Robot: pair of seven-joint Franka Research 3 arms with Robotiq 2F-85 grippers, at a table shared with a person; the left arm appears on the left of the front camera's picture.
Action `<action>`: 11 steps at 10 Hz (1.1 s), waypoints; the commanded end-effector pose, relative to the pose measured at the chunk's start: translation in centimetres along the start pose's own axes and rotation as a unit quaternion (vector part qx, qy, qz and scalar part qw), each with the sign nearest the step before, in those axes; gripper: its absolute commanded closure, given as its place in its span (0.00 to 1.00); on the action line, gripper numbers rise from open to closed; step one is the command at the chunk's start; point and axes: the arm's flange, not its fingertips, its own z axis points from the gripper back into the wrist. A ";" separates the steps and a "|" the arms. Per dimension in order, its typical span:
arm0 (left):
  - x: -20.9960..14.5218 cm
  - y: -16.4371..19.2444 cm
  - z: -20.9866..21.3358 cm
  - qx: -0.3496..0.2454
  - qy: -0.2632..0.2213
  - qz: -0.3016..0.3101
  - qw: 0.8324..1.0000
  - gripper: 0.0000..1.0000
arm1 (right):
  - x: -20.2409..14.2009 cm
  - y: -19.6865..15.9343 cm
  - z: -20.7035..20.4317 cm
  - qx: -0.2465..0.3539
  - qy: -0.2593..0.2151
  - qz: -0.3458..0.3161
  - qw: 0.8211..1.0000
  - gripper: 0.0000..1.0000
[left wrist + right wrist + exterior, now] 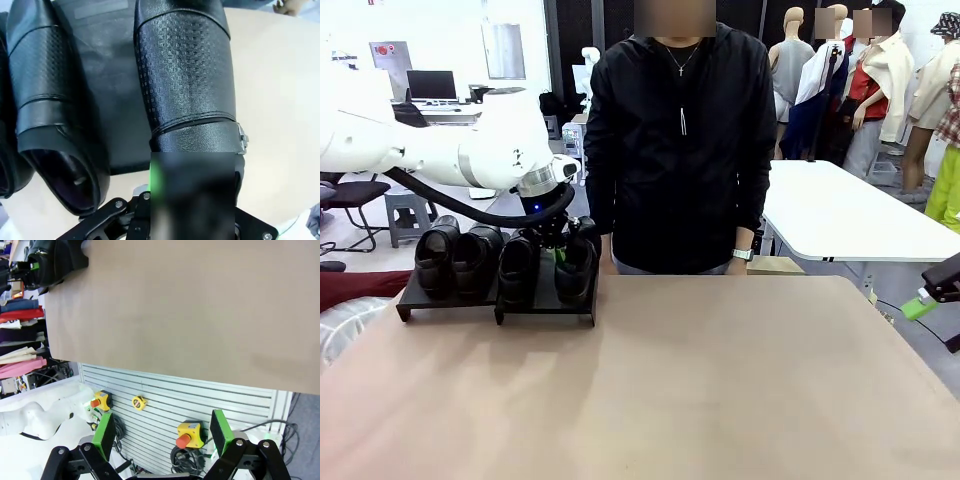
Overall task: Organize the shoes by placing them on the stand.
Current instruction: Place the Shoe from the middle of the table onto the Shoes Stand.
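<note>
Shoes: fourth shoe (187,80) on stand (545,300), far-left worktop corner, directly beneath left claw (557,250), clamped on heel; toe pointing away.
Right claw (162,440) wide, empty, well apart.

White left arm (430,140) carries a black cable and black gripper (165,437) with 2 green pads.

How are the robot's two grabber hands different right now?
The left gripper is shut on the rightmost shoe at the stand; the right gripper is open and holds nothing. The left gripper reaches over the table's far left corner; the right gripper hangs off the table's right edge. Both are black with green pads.
</note>
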 end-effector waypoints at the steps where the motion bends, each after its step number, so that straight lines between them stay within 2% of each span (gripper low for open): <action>1: 0.1 0.3 0.2 0.021 -0.044 0.009 0.999 1.00 | 0.0 0.1 0.1 0.007 0.000 0.001 1.000 0.00; 3: 0.3 0.6 -0.3 0.023 -0.076 0.003 0.997 1.00 | 0.0 0.1 0.1 0.007 0.000 0.001 1.000 0.00; 6: 0.3 1.2 -1.0 0.029 -0.076 0.007 0.997 1.00 | 0.0 0.1 0.1 0.007 0.000 0.001 1.000 0.00; 7: 0.3 1.5 -1.2 0.029 -0.078 0.006 0.996 0.47 | 0.0 0.1 0.1 0.007 0.000 0.001 1.000 0.00; 8: 0.2 1.5 -1.3 0.037 -0.083 0.002 0.996 0.00 | 0.0 0.1 0.1 0.007 0.000 0.001 1.000 0.00; 11: -0.4 1.4 -0.2 0.039 -0.112 0.004 0.993 0.00 | 0.0 0.1 0.1 0.007 0.000 0.001 1.000 0.00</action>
